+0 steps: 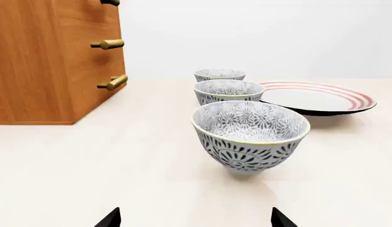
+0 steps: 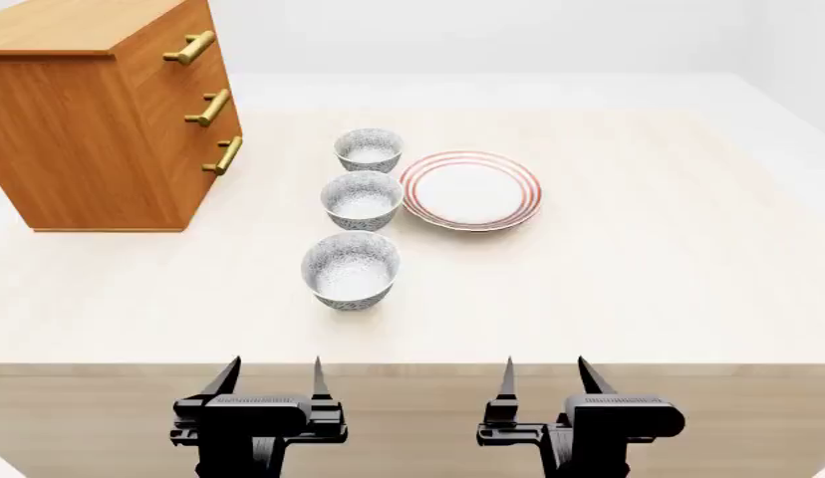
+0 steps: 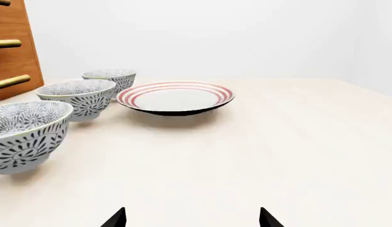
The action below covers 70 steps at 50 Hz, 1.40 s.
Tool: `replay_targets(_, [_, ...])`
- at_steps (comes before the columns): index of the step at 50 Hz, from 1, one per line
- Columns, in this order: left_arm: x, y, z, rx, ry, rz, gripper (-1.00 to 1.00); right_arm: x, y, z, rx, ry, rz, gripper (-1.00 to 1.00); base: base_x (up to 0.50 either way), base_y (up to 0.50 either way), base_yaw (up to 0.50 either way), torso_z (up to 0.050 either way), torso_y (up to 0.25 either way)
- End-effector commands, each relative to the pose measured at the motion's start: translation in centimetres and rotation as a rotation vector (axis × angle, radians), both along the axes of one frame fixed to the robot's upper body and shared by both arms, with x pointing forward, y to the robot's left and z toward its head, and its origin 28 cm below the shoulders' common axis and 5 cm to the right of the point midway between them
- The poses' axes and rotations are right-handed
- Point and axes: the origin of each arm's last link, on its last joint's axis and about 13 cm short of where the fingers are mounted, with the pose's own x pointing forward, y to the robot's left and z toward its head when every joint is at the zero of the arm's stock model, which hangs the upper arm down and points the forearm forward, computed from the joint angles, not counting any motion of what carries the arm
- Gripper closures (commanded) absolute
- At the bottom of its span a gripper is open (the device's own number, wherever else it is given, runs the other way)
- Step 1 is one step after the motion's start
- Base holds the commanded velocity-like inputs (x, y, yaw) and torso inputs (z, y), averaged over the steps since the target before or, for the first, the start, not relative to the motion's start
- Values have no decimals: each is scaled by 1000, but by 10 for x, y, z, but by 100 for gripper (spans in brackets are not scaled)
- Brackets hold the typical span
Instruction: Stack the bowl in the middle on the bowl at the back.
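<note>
Three speckled bowls sit in a line on the pale bench point(image 2: 626, 289), running away from the robot. The bowl in the middle point(image 2: 361, 199) stands upright just beside the rim of the red-ringed plate point(image 2: 470, 189), with the bowl at the back point(image 2: 369, 150) close behind it but not touching. The nearest bowl point(image 2: 350, 269) stands a little apart in front, and the left wrist view looks straight over it down the row. All three bowls are upright and hold nothing. Off to the left stands the wooden drawer cabinet point(image 2: 101, 119), brass handles facing the bowls. Both arms hang at the near edge of the bench, well apart from every bowl. The left gripper point(image 2: 274, 378) has its fingers spread apart and grasps nothing; the right gripper point(image 2: 546, 378) is the same, fingers parted and bare. From the right wrist view the plate lies flat ahead, bowls lined up beside it
</note>
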Motion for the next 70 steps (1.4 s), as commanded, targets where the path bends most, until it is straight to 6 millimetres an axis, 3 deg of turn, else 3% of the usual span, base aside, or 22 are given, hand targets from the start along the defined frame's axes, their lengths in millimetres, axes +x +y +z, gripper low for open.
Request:
replay_targets(1, [1, 0, 0, 5, 3, -1, -100, 2, 0, -2, -16, 25, -29, -100, 0, 0, 0, 0, 0])
replay_targets(13, [5, 2, 5, 20, 14, -25, -100, 6, 0, -5, -68, 53, -78, -100, 0, 0, 0, 0, 0])
replay_targets(30, [8, -1, 11, 78, 4, -55, -100, 8, -1, -1, -107, 44, -61, -100, 0, 500, 0, 0, 0])
replay_targets(39, [30, -2, 33, 87, 36, -114, -100, 25, -13, 22, -67, 95, -61, -100, 0, 56, 0, 0, 0])
replay_targets(46, [53, -3, 66, 86, 7, -131, -100, 41, -22, 55, -64, 76, -41, -100, 0, 0, 0, 0, 0])
replay_targets(53, [59, -6, 89, 101, -43, -141, -100, 38, -26, 78, -95, 22, -38, -100, 235, 0, 0, 0, 0])
replay_targets(62, [66, -7, 103, 100, -84, -96, -100, 38, -30, 89, -110, -2, -47, -100, 500, 0, 0, 0, 0])
replay_targets(70, [68, -8, 104, 97, -88, -95, -100, 38, -32, 96, -133, -29, -72, -100, 500, 120, 0, 0, 0])
